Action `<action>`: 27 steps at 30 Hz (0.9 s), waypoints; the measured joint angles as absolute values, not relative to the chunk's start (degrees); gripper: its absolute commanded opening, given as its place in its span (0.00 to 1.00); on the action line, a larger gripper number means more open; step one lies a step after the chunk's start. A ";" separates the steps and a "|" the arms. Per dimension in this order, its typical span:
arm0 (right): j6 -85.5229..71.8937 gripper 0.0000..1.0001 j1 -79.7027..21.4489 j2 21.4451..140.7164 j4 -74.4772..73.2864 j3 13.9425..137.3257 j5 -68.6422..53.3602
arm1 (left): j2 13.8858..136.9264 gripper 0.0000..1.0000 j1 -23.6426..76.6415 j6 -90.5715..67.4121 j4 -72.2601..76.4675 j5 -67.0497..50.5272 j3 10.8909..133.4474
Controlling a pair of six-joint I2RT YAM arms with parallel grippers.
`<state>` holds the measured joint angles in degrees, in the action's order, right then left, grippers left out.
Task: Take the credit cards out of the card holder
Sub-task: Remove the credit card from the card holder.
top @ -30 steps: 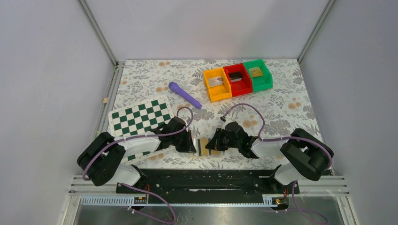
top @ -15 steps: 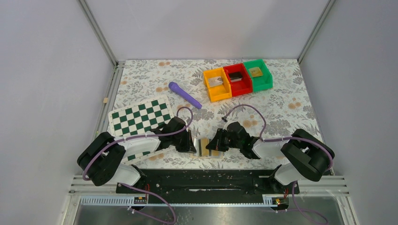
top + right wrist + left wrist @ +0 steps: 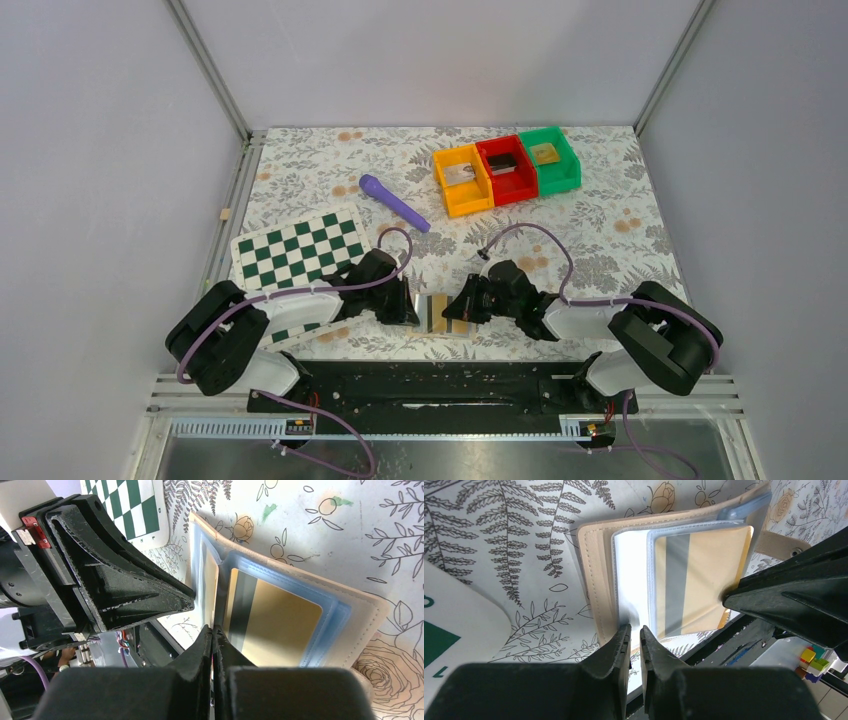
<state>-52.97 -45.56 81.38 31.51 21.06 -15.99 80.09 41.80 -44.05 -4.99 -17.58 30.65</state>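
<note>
Left wrist is showing a gold card [image 3: 714, 575], unclear from above; left fingers [image 3: 620, 647] are pinching the card holder [image 3: 594, 580] edge, right fingers [image 3: 201, 647] shut.

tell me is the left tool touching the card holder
Touching. Left wrist view: the left tool is pinched onto the card holder's pale inner sleeve at its near edge, with no gap showing.
</note>
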 measured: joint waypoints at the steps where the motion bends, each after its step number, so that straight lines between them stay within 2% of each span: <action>1: -52.95 0.08 -45.56 81.38 31.51 21.06 -16.01 | 80.09 0.14 41.80 -44.05 -4.99 -17.58 30.65; 2: -52.95 0.10 -45.56 81.38 31.51 21.06 -16.08 | 80.09 0.14 41.80 -44.03 -4.99 -17.58 30.65; 4: -52.88 0.00 -45.47 81.38 31.51 21.06 -16.14 | 80.12 0.14 41.80 -44.05 -4.99 -17.58 30.65; 7: -52.77 0.00 -45.36 81.36 31.38 21.06 -16.21 | 80.12 0.14 41.80 -44.05 -4.99 -17.58 30.65; 9: -52.77 0.11 -45.30 81.36 31.33 21.06 -16.25 | 80.12 0.14 41.80 -44.05 -4.99 -17.58 30.65; 10: -52.75 0.09 -45.25 81.28 31.16 21.06 -16.25 | 80.12 0.14 41.80 -44.05 -4.99 -17.58 30.65; 11: -52.80 0.00 -45.23 81.17 31.00 21.06 -16.27 | 80.12 0.14 41.80 -44.03 -5.02 -17.58 30.65; 17: -52.49 0.00 -44.80 79.81 29.91 21.06 -16.64 | 80.12 0.14 41.78 -44.03 -4.99 -17.54 30.74; 20: -52.49 0.03 -44.66 79.64 29.65 20.99 -16.75 | 80.12 0.15 41.78 -44.03 -5.02 -17.52 30.76; 23: -52.38 0.14 -44.45 79.05 29.26 20.73 -16.84 | 80.12 0.15 41.78 -44.03 -4.99 -17.41 30.76; 24: -52.27 0.12 -44.42 78.87 29.08 20.69 -16.91 | 80.12 0.15 41.78 -44.05 -4.99 -17.39 30.76; 25: -52.23 0.02 -44.38 78.76 28.95 20.69 -17.04 | 80.12 0.15 41.78 -44.05 -4.99 -17.39 30.76; 27: -51.70 0.00 -44.10 78.56 28.91 20.69 -17.10 | 80.12 0.15 41.78 -44.03 -4.99 -17.37 30.74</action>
